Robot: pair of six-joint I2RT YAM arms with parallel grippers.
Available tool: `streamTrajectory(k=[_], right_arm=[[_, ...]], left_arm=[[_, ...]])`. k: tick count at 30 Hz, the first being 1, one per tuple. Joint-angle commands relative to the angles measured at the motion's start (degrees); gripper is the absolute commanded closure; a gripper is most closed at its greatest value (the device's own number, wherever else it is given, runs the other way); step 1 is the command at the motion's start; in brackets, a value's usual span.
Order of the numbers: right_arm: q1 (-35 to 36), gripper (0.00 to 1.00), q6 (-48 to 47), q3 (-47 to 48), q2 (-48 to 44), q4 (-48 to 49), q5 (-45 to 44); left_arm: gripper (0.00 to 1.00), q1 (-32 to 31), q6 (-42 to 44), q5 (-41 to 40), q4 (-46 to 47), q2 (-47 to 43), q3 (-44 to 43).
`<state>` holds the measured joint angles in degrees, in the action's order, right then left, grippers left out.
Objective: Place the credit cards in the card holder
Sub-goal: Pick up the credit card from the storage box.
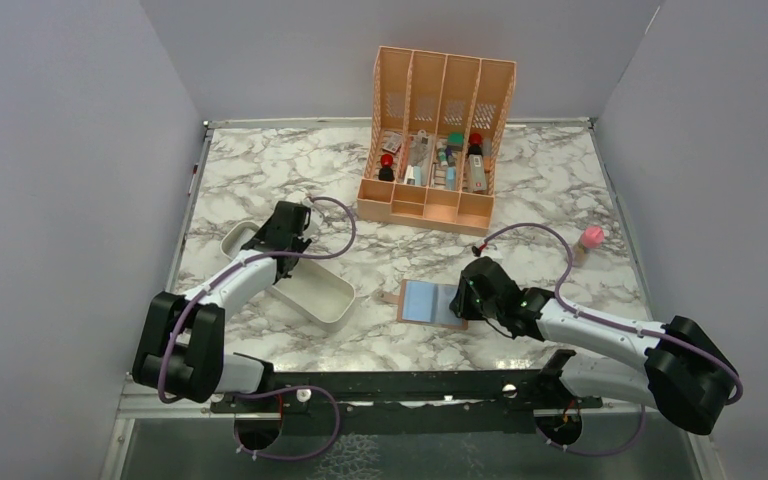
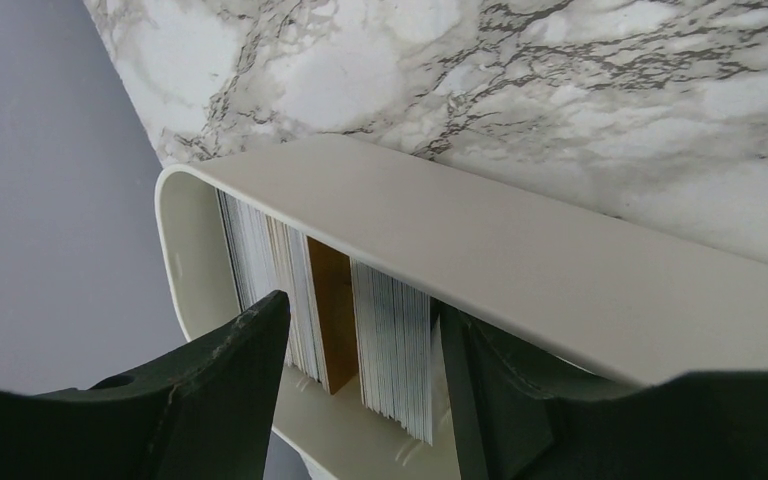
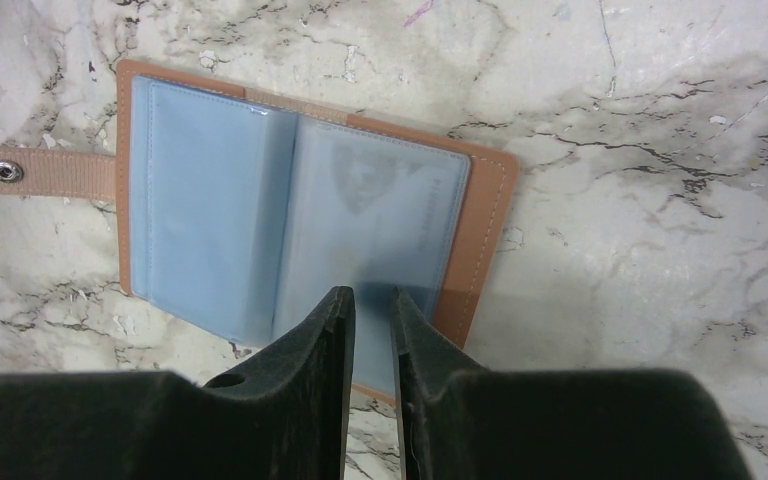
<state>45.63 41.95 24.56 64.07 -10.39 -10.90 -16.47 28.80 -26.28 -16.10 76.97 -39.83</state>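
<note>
A white marble-patterned tabletop with grey veins (image 1: 560, 190) lies under soft, even light. Plain pale lavender-grey walls (image 1: 60, 150) close it in on the left, back and right. A black metal rail (image 1: 410, 383) runs along its near edge.

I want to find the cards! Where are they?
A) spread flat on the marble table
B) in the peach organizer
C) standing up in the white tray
C: the left wrist view shows the cards standing on edge inside the white tray, inside the left claw. The right claw pinches the open card holder.
</note>
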Motion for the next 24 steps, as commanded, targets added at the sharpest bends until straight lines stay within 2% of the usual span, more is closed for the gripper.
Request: streamTrajectory(k=[1,8,24], right_arm=[[-0.5,0.75,-0.2,0.3,-1.0,-0.3,0.7],[-0.5,0.75,-0.6,0.5,-1.5,-0.6,0.5],[-0.5,0.75,-0.7,-0.1,-2.5,-0.6,0.6]], left_arm=[[0.40,1.8,2.2,-5.0,4.2,1.1,-0.3],[0.42,4.2,3.2,-5.0,5.8,1.8,-0.7],[0.41,4.2,2.4,-1.1,4.5,3.7,0.0]])
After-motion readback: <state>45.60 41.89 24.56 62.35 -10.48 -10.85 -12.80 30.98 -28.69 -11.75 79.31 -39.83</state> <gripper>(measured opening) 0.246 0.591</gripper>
